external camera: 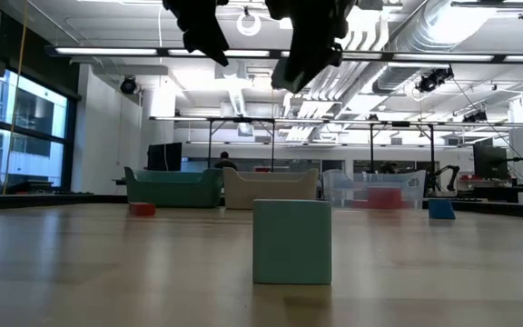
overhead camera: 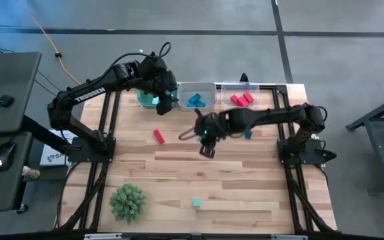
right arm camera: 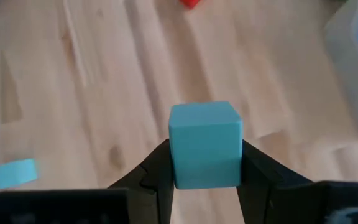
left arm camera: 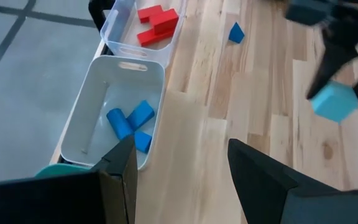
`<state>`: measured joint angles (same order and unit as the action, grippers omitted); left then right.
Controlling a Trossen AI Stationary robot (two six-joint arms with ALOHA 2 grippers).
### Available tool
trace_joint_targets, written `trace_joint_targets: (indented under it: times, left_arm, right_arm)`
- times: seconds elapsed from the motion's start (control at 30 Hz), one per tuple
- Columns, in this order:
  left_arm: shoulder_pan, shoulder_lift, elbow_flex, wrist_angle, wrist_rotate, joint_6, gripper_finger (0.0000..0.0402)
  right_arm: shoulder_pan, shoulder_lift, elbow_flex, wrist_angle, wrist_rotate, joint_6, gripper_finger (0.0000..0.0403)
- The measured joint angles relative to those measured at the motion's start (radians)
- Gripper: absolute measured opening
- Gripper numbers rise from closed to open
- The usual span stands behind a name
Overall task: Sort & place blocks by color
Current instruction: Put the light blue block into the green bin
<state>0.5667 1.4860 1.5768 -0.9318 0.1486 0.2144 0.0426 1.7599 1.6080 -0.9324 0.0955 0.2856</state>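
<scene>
My right gripper (right arm camera: 204, 163) hangs above the middle of the table (overhead camera: 179, 167) and is shut on a light teal cube (right arm camera: 204, 134), which the left wrist view also shows (left arm camera: 334, 102). My left gripper (left arm camera: 179, 165) is open and holds nothing; it hovers at the far edge over the teal bin (overhead camera: 147, 100), next to the bin with blue blocks (left arm camera: 120, 118). A red block (overhead camera: 159, 136), a blue block (overhead camera: 248, 135) and another teal block (overhead camera: 196, 203) lie flat on the table. My right gripper pinches the teal cube between its two fingers, one on each of two opposite side faces (right arm camera: 180, 168). The cube is lifted clear of the table, level in the hold, and its front half sticks out past the fingertips (right arm camera: 157, 163).
Three bins stand in a row along the far edge: the teal one, the one with blue blocks (overhead camera: 197, 97) and the one with red blocks (overhead camera: 240, 97). A green spiky plant ball (overhead camera: 127, 202) sits near the near-left corner. Bare wood lies between the near teal block and the arms.
</scene>
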Motion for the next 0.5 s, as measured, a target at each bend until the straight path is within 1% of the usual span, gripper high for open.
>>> trace_joint_targets:
  times: [0.17, 0.37, 0.5]
  left_arm:
    - [0.000, 0.000, 0.000, 0.000, 0.000, 0.050, 0.0175]
    - [0.000, 0.000, 0.000, 0.002, -0.001, 0.077, 0.0175]
    - [0.000, 0.000, 0.000, 0.018, -0.002, 0.085, 0.0175]
  right_arm:
    - [-0.094, 0.000, 0.059, -0.017, -0.031, -0.154, 0.0108]
    - [-0.200, 0.000, 0.119, -0.018, -0.060, -0.351, 0.0108]
    - [-0.265, 0.000, 0.150, -0.015, -0.098, -0.459, 0.0108]
